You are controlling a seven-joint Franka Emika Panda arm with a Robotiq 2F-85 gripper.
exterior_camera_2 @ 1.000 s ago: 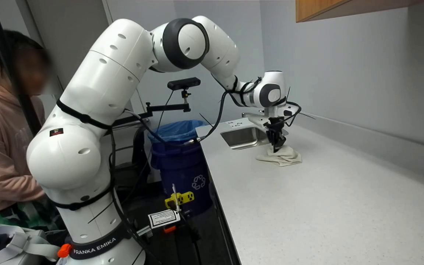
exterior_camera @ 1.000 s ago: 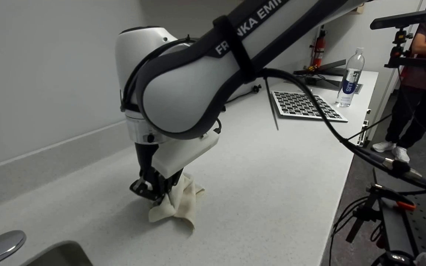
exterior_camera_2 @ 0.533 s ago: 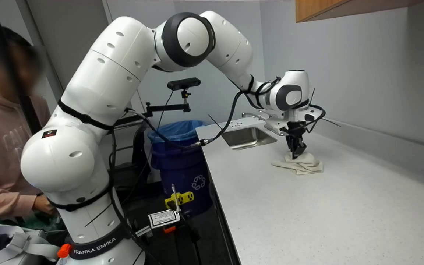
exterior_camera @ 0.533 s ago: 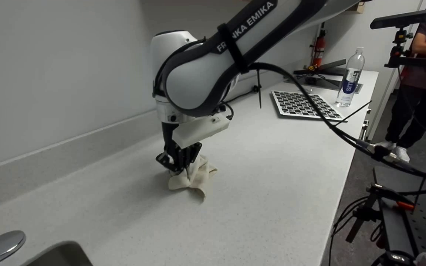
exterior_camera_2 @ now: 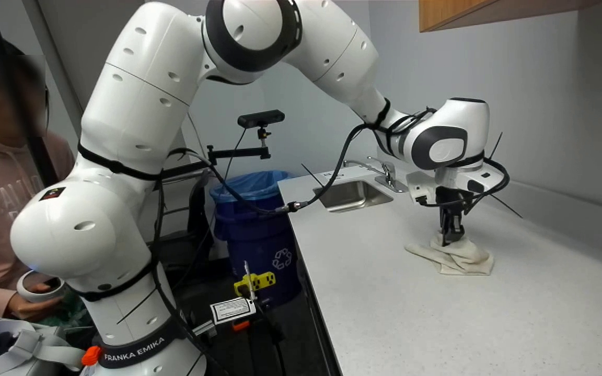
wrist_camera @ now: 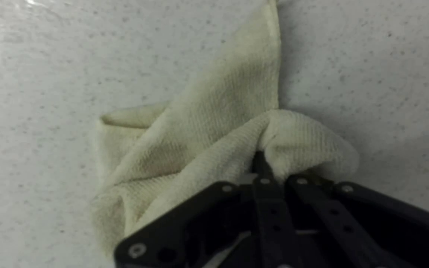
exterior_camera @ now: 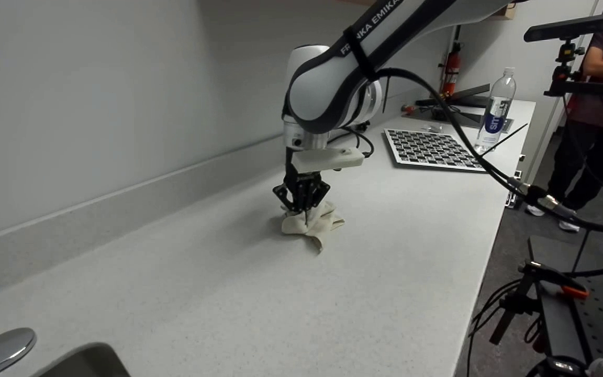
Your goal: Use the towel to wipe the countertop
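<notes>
The cream towel (exterior_camera: 316,224) lies crumpled on the white speckled countertop (exterior_camera: 280,303). It shows in both exterior views, with its folds spread around the gripper in an exterior view (exterior_camera_2: 465,258). My gripper (exterior_camera: 304,208) points down and is shut on the towel, pinching a bunched fold. In the wrist view the towel (wrist_camera: 214,123) fans out ahead and to the left of the gripper (wrist_camera: 283,173). A towel fold sits between the fingers, and the fingertips are mostly hidden in the cloth. The towel rests on the counter surface.
A back wall with a low backsplash (exterior_camera: 123,201) runs behind the counter. A checkered board (exterior_camera: 432,149) and a water bottle (exterior_camera: 496,112) stand further along. A sink (exterior_camera_2: 353,196) with a faucet (exterior_camera_2: 389,175) is at one end. A wooden cabinet (exterior_camera_2: 489,13) hangs above.
The gripper and the towel have slid together along the countertop, away from the sink and toward the checkered board. The grip on the towel looks unchanged.
</notes>
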